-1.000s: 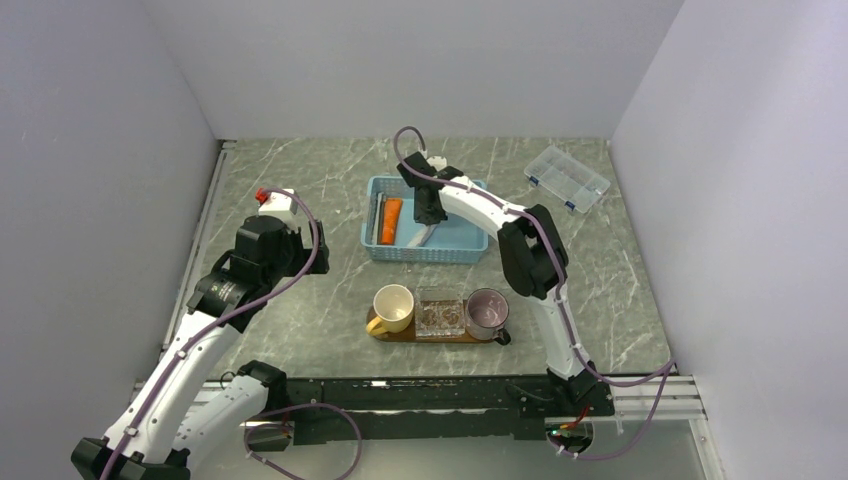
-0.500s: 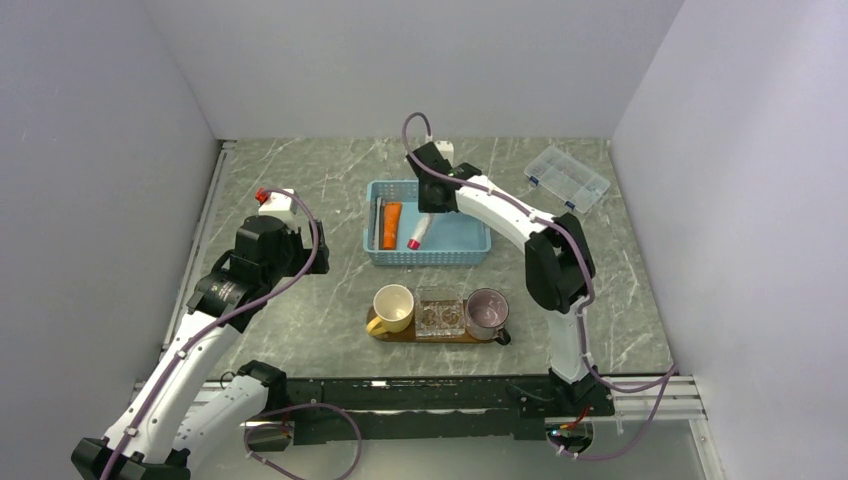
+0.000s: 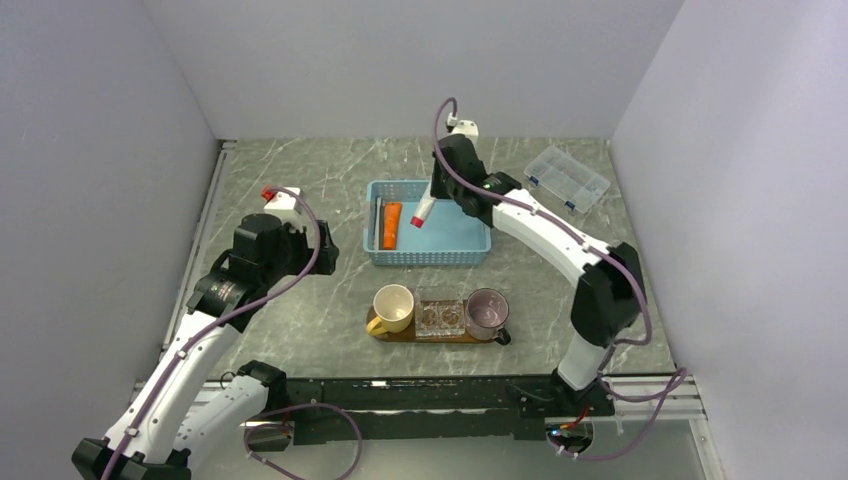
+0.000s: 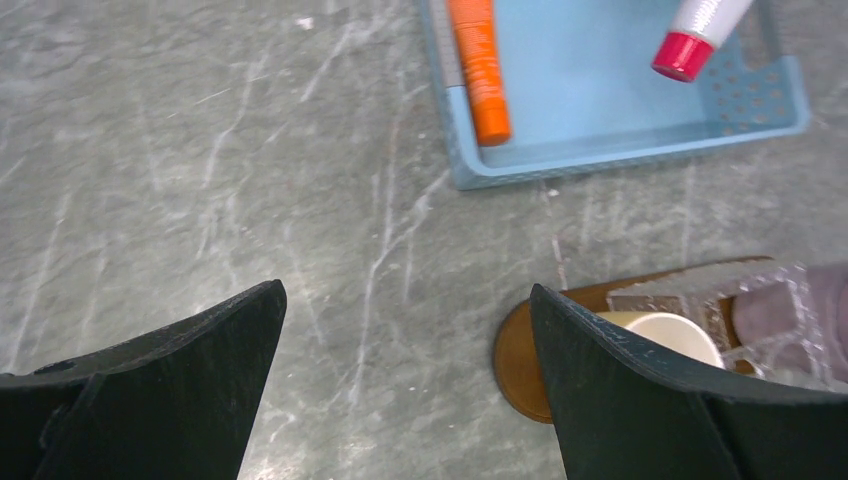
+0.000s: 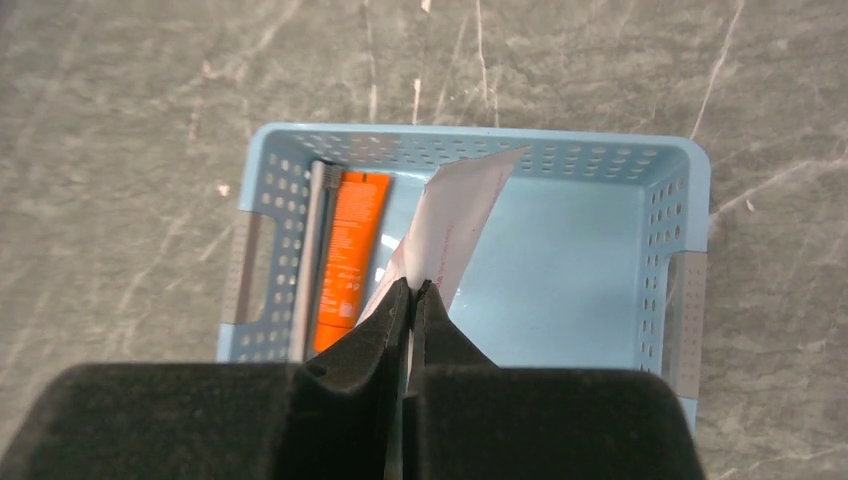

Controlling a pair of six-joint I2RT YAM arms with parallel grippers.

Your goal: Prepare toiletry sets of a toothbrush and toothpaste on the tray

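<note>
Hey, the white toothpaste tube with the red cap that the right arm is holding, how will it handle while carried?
The white toothpaste tube, gripped on its flattened part by the right pincer, probably squashes rather than staying stiff. Its red cap hangs lowest above the blue basket, so the weight likely sits there and it may swing. Its smooth skin could slip.

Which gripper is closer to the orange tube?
Right. The right gripper, shut on the white tube, hangs over the basket, just beside the orange tube lying in it. The left gripper is open, outside the basket, over the table.
</note>
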